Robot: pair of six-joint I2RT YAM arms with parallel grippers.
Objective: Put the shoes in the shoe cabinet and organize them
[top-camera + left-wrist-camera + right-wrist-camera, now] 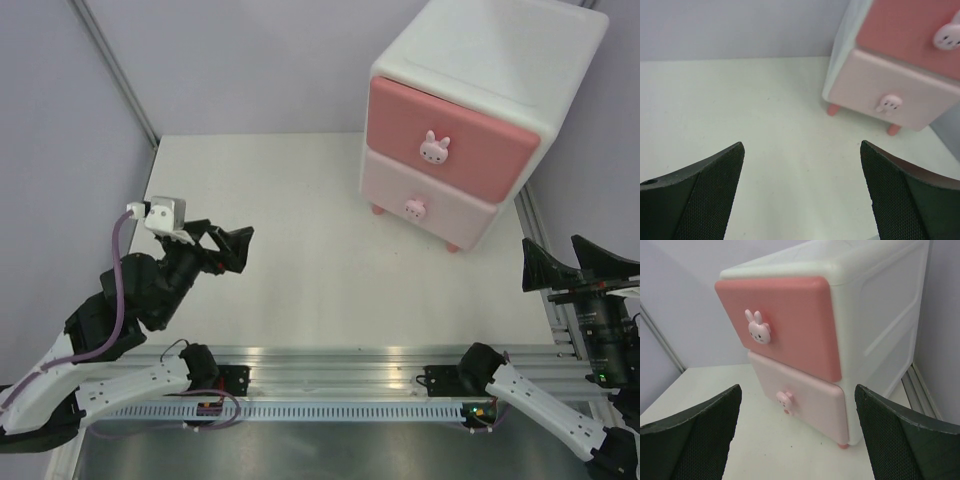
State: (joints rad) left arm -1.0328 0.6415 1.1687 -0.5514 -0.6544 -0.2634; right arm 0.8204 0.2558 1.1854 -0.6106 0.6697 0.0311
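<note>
The white shoe cabinet (560,60) stands at the back right of the table, with both pink drawers shut. It also shows in the left wrist view (840,60) and the right wrist view (885,315). No shoes are in view. My left gripper (228,247) is open and empty over the left of the table, pointing toward the cabinet. My right gripper (565,262) is open and empty at the right edge, near the cabinet's right front corner. Each drawer has a bunny knob (434,147).
The white table (290,250) lies between the arms and the cabinet. A grey wall with a metal post (120,75) closes the left side. A metal rail (330,355) runs along the near edge.
</note>
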